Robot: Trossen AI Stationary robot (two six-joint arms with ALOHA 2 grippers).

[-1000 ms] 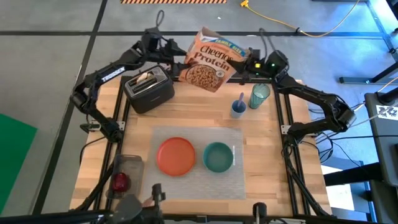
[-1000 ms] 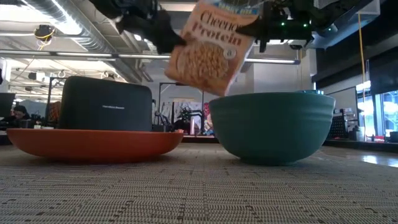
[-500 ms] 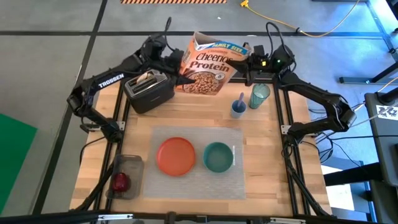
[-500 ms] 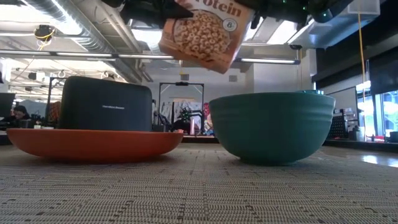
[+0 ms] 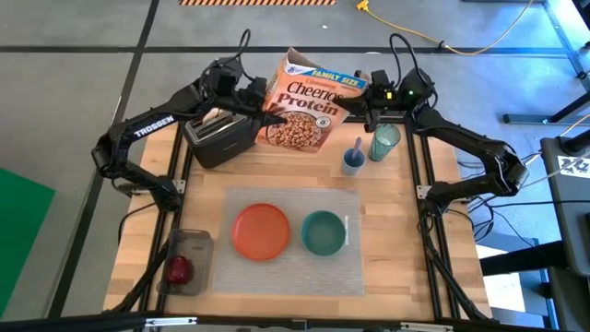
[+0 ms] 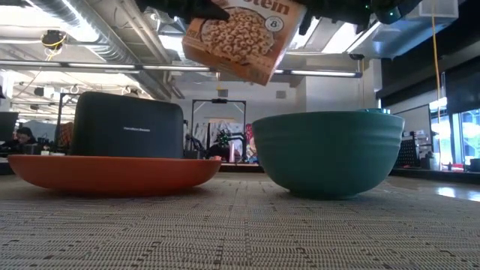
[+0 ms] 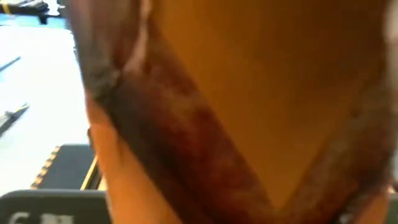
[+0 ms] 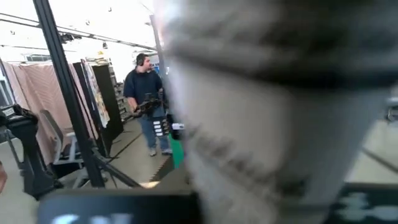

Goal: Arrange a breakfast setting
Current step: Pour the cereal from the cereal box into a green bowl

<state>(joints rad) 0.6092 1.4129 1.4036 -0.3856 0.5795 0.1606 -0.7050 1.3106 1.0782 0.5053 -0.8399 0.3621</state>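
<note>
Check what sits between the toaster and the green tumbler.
In the high view, the cereal box hangs between toaster and green tumbler, flanked by both grippers.

High view: overhead, angled down on whole worktop [image 5: 277,166], cereal box [image 5: 304,101] near far edge. Low view: worktop height, level across placemat [image 6: 240,232], very near orange plate [image 6: 112,171] and teal bowl [image 6: 328,150]; box bottom shows above bowl. Both views share plate, bowl, toaster [image 5: 221,136], box. Left wrist view: pressed against box, blurred. Right wrist view: box close, room with person [image 8: 146,99] beyond.
</note>
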